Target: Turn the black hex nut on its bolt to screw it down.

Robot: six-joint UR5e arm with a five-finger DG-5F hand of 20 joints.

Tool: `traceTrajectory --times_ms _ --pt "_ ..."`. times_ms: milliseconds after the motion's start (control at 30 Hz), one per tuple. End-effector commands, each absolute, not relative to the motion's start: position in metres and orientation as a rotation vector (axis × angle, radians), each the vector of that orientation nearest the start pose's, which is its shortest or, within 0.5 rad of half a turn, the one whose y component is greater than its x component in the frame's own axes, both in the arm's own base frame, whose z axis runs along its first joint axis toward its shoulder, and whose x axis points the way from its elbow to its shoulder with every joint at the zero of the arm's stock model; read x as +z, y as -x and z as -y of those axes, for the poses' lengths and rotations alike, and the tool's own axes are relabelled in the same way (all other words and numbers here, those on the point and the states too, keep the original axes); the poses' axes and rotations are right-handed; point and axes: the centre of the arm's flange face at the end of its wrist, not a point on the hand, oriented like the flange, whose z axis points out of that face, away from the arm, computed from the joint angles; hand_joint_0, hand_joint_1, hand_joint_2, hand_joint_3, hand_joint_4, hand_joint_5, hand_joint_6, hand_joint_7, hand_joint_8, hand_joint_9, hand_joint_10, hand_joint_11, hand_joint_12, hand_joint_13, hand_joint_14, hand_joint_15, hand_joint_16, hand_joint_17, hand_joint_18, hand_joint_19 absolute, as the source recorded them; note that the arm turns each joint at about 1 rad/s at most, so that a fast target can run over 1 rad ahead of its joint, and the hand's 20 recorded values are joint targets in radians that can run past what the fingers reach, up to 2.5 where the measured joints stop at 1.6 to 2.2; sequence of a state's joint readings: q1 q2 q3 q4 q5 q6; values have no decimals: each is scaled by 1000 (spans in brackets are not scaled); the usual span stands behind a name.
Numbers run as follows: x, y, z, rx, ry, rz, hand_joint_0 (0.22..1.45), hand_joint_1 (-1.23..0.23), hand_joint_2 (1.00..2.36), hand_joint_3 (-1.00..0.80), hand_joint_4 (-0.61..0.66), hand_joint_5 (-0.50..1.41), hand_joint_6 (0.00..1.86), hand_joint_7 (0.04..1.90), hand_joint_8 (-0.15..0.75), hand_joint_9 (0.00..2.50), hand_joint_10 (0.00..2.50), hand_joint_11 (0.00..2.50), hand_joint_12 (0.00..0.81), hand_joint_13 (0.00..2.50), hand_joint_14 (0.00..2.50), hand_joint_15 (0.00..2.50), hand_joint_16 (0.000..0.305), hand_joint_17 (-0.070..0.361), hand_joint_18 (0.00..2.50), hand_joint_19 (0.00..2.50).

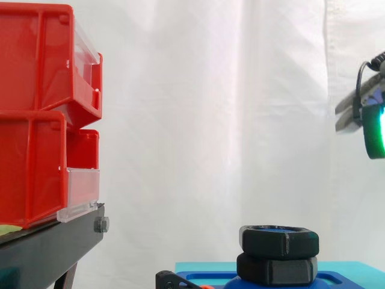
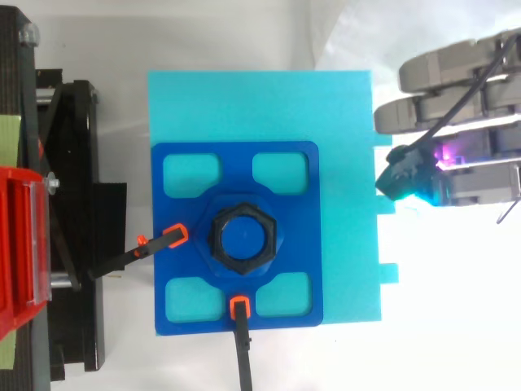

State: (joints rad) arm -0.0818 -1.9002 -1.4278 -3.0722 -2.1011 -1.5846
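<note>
The black hex nut [image 1: 280, 240] sits on a blue bolt, above a second black hex piece [image 1: 277, 268]. From above, the nut [image 2: 243, 238] rings the blue bolt top at the middle of a dark blue fixture [image 2: 285, 204] on a cyan plate [image 2: 342, 106]. My hand [image 2: 456, 98] hovers to the right of the plate, off its edge, with its fingers straight and nothing in them. In the side view the hand [image 1: 364, 111] hangs high at the right edge, well above the nut, a green pad glowing.
Red bins [image 1: 36, 114] stand stacked on a black stand [image 1: 54, 241] at the left. Two black clamps with orange tips [image 2: 172, 238] [image 2: 238, 308] grip the blue fixture from the left and the front. A white curtain hangs behind.
</note>
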Motion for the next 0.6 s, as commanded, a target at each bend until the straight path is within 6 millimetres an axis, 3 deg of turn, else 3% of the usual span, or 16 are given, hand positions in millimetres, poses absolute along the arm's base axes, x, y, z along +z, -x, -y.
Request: traceTrajectory --times_ms 0,333,567 --pt "381 -589 127 483 220 -1680 504 -335 1000 -500 303 -120 503 984 297 829 6 209 379 501 0 7 55 124 454 138" --pt "387 -605 128 656 -158 -1642 507 -336 1000 -500 302 -125 503 978 297 806 6 200 379 488 0 8 55 123 453 139" --pt "386 -606 129 666 -224 -1640 511 -339 1000 -500 301 -125 503 974 296 797 7 205 378 486 0 0 54 122 452 147"
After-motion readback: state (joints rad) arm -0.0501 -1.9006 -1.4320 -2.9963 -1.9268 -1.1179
